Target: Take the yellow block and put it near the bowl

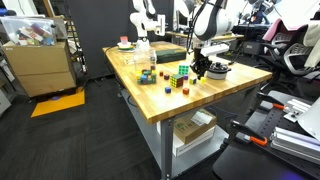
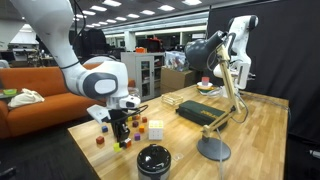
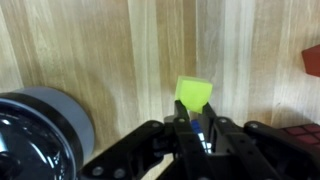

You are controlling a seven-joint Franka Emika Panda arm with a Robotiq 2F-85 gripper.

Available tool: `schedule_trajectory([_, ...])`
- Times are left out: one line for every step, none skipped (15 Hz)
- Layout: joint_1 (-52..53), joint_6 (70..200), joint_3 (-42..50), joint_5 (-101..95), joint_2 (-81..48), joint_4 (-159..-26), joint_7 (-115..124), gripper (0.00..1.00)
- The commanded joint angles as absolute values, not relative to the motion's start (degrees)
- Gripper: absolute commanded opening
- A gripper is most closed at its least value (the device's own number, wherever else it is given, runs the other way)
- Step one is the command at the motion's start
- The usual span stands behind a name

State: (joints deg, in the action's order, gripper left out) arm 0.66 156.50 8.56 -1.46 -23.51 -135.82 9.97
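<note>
The yellow block (image 3: 194, 93) is a small yellow-green cube pinched between my fingertips in the wrist view, just over the wooden table top. My gripper (image 3: 193, 118) is shut on it. The dark grey-black bowl (image 3: 40, 130) lies close by, at the lower left of the wrist view, apart from the block. In both exterior views my gripper (image 1: 200, 68) (image 2: 121, 137) points down at the table next to the bowl (image 1: 218, 69) (image 2: 153, 158). The block is small but can be made out there.
A Rubik's cube (image 1: 181, 76) (image 2: 155, 129) and several small coloured blocks (image 1: 148, 75) lie near the gripper. A desk lamp (image 2: 212, 148) and a dark flat box (image 2: 200, 113) stand on the table. A reddish block (image 3: 311, 60) sits at the right edge of the wrist view.
</note>
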Motion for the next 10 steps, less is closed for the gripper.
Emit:
schedule_trajectory([0.9,155.8,10.4,-2.9,-20.5,-136.5,11.9,0.05])
schedule_trajectory([0.6,156.4,10.6,-2.5,-20.3,-136.2,12.3,0.05])
schedule_trajectory([0.5,156.5,10.8,-2.3,-20.1,-135.8,12.8,0.05])
schedule_trajectory([0.3,156.8,11.1,-2.1,-20.3,-135.2,13.5,0.05])
schedule_trajectory([0.3,156.9,11.4,-2.0,-20.4,-134.6,14.5,0.05])
schedule_trajectory([0.5,156.9,12.1,-2.2,-20.8,-133.8,15.9,0.05])
schedule_trajectory([0.5,156.7,12.4,-2.0,-21.3,-132.9,17.0,0.05])
schedule_trajectory([0.2,156.3,12.7,-1.6,-21.9,-131.8,18.0,0.05])
schedule_trajectory([-0.1,156.0,12.7,-1.1,-22.3,-130.9,18.5,0.05])
schedule_trajectory([-0.1,155.6,13.1,-1.1,-23.1,-129.7,19.5,0.05])
